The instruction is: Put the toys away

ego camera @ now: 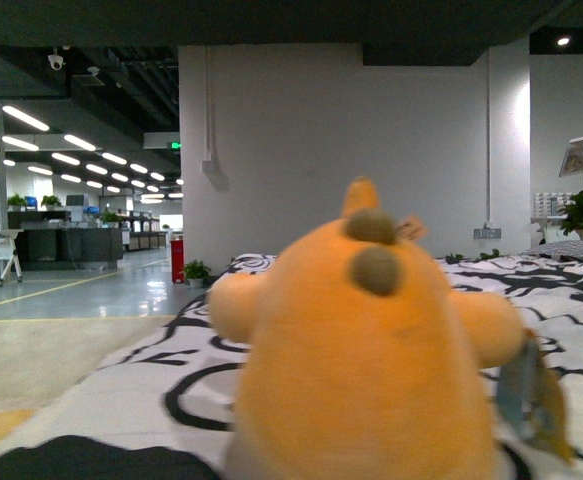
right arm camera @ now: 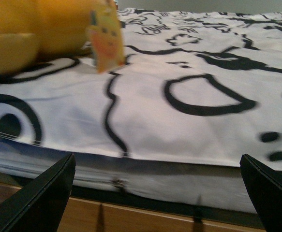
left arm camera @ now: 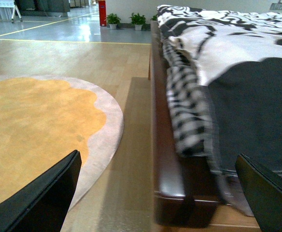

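Plush toy [ego camera: 361, 350] is sitting near the bed [ego camera: 571, 330] front edge. Right tool [right arm camera: 157, 155] is gaping wide and empty, just short of it. Left tool [left arm camera: 157, 157] is hanging open and empty too, off the bed's side edge.

Office hall: strip lights [ego camera: 26, 118], desks [ego camera: 66, 240], a bed [ego camera: 571, 310]

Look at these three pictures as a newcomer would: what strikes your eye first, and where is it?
The orange-yellow plush toy stands out first, filling the middle of the front view on the black-and-white bedspread, a paper tag hanging at its side. Next comes the orange rug on the wooden floor beside the bed, in the left wrist view.
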You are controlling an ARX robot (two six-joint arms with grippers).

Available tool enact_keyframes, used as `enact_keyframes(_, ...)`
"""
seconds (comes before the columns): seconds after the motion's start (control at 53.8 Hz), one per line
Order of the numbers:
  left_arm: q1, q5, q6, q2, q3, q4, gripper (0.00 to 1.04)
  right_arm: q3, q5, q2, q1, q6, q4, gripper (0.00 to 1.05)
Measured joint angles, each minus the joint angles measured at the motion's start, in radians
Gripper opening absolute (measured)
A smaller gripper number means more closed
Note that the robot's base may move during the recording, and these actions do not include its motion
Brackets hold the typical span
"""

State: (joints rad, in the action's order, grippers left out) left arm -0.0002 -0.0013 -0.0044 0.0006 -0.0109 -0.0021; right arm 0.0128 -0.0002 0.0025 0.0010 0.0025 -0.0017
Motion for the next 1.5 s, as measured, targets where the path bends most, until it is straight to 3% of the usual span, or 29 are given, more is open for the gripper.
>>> enact_keyframes(0.631, -0.001, 0.0, 0.0, 0.0, 0.0, 0.0, 0.99, 0.0, -0.003, 0.002, 0.0, 0.0, 0.0, 1.04)
enact_keyframes(0.669, -0.001, 0.0, 0.0, 0.0, 0.0, 0.0, 0.99, 0.001, -0.034, 0.006, -0.009, 0.013, -0.007, 1.04)
enact_keyframes(0.761, -0.001, 0.001, 0.0, 0.0, 0.0, 0.0, 0.99, 0.015, -0.294, 0.065, -0.133, 0.099, -0.038, 1.04)
enact_keyframes(0.817, -0.001, 0.0, 0.0, 0.0, 0.0, 0.0, 0.99, 0.018, -0.378, 0.086, -0.205, 0.13, -0.025, 1.04)
enact_keyframes(0.929, -0.001, 0.0, 0.0, 0.0, 0.0, 0.0, 0.99, 0.036, -0.437, 0.101, -0.306, 0.158, 0.031, 1.04)
enact_keyframes(0.984, -0.001, 0.001, 0.0, 0.0, 0.0, 0.0, 0.99, 0.045, -0.43, 0.105, -0.315, 0.16, 0.051, 1.04)
enact_keyframes(1.281, -0.001, 0.0, 0.0, 0.0, 0.0, 0.0, 0.99, 0.145, -0.368, 0.203, -0.245, 0.168, 0.184, 1.04)
enact_keyframes(1.504, -0.001, 0.001, 0.0, 0.0, 0.0, 0.0, 0.99, 0.264, -0.211, 0.439, -0.029, 0.132, 0.382, 1.04)
